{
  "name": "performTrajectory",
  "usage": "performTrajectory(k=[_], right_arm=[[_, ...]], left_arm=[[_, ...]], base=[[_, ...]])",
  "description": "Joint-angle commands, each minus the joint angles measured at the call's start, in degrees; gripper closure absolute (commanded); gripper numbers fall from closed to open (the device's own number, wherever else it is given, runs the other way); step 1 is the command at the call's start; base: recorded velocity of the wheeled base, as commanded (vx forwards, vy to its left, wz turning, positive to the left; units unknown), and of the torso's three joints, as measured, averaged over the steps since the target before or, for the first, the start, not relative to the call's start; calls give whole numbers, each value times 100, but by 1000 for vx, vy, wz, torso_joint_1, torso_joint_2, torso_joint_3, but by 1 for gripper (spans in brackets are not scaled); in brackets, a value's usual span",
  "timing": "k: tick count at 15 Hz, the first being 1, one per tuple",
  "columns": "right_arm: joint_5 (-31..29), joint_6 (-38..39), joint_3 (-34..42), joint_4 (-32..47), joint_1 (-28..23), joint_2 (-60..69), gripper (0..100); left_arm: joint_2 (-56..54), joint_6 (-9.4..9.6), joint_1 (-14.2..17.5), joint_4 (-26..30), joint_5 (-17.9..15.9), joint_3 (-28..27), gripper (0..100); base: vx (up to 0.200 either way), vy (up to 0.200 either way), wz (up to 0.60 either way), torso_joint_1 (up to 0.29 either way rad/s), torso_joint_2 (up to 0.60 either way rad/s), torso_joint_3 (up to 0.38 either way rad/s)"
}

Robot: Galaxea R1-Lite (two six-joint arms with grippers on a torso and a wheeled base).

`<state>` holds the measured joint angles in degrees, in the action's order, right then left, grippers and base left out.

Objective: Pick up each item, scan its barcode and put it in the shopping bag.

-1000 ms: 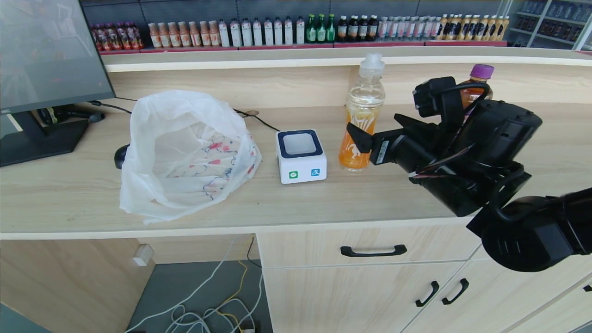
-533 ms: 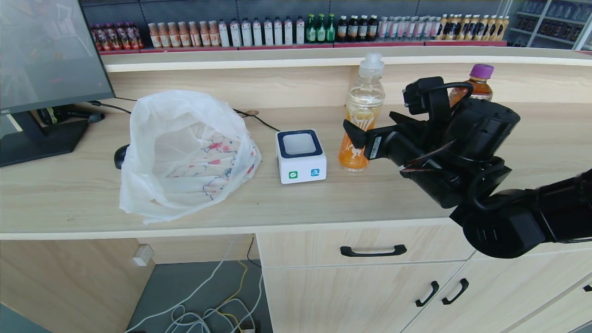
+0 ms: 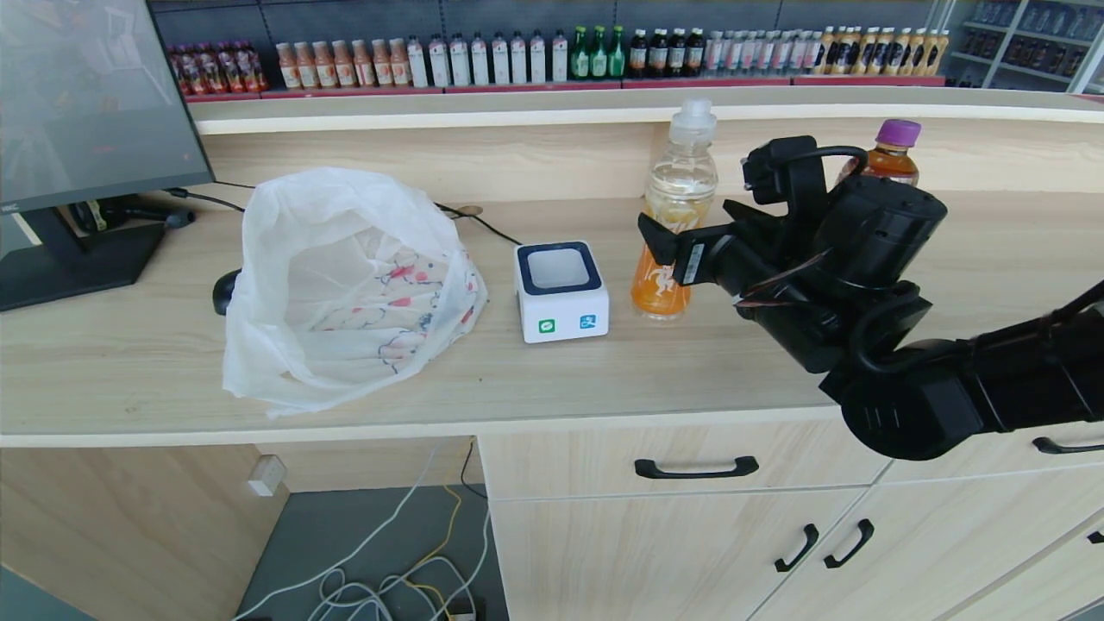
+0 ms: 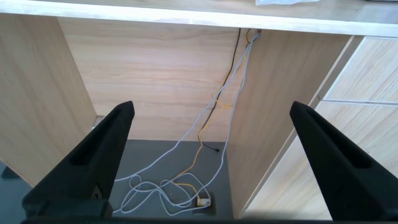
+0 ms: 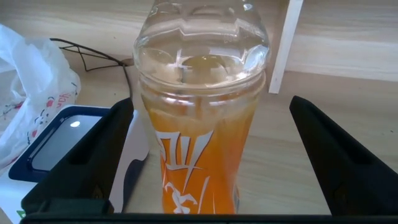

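Note:
An orange drink bottle (image 3: 677, 203) with a white cap stands upright on the wooden counter (image 3: 690, 371), to the right of the white scanner box (image 3: 561, 291). My right gripper (image 3: 694, 235) is open and level with the bottle's lower half. In the right wrist view the orange bottle (image 5: 202, 118) stands in line with the gap of the right gripper (image 5: 208, 158), not touched by either finger. A brown drink bottle (image 3: 893, 153) with a purple cap stands farther back right. The white shopping bag (image 3: 345, 285) lies open at the left. My left gripper (image 4: 208, 162) hangs open below the counter.
A monitor (image 3: 86, 103) on its stand occupies the counter's far left, with a black cable (image 3: 483, 222) running behind the bag. A raised ledge (image 3: 604, 112) backs the counter. Drawers with black handles (image 3: 697, 468) are below; loose cables (image 4: 205, 155) lie on the floor.
My right arm has moved left and a little farther in, bringing its open gripper up to the orange bottle. Bottles, scanner and bag have stayed put.

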<state>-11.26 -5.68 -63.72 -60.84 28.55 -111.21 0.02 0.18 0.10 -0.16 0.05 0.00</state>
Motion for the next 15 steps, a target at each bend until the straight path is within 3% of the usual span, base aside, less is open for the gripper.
performTrajectory(k=[1, 15], right_arm=[[-43, -3, -88, 2, 28, -58, 0], [-25, -12, -800, 459, 10, -419, 0]], left_arm=[[-2, -1, -1, -2, 4, 0, 0], [-2, -1, -1, 7, -5, 0, 0]], base=[[0, 0, 0, 0, 0, 0], [0, 0, 0, 0, 0, 0]])
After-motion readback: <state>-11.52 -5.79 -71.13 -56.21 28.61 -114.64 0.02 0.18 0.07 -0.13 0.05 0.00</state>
